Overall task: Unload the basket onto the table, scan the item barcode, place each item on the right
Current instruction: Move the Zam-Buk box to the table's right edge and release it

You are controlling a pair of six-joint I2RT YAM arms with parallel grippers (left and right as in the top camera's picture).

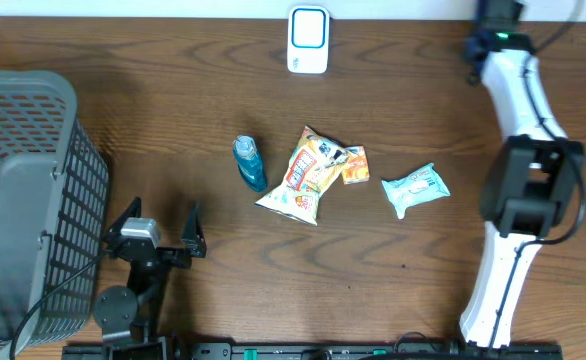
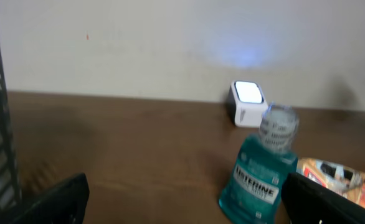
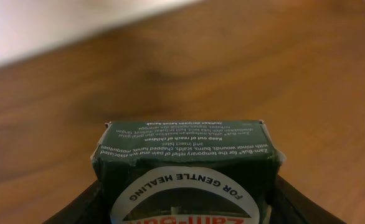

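In the overhead view the scanner [image 1: 307, 40] sits at top centre. The left hand [image 1: 163, 208] is at lower left beside the basket [image 1: 23, 200], fingers spread and holding nothing. The right arm [image 1: 523, 180] stands at the right edge, well apart from the scanner; what it carries is hidden from above.

From the left wrist we see the bottle [image 2: 260, 168] close by at lower right, with the lit scanner behind it.

From the right wrist, the right hand [image 3: 185, 202] pinches a dark green box [image 3: 185, 155] at lower centre, over bare counter [image 3: 263, 56]. No barcode shows on the visible faces. We judge it could end up turned away from the scanner, or the box could slip on the way over.
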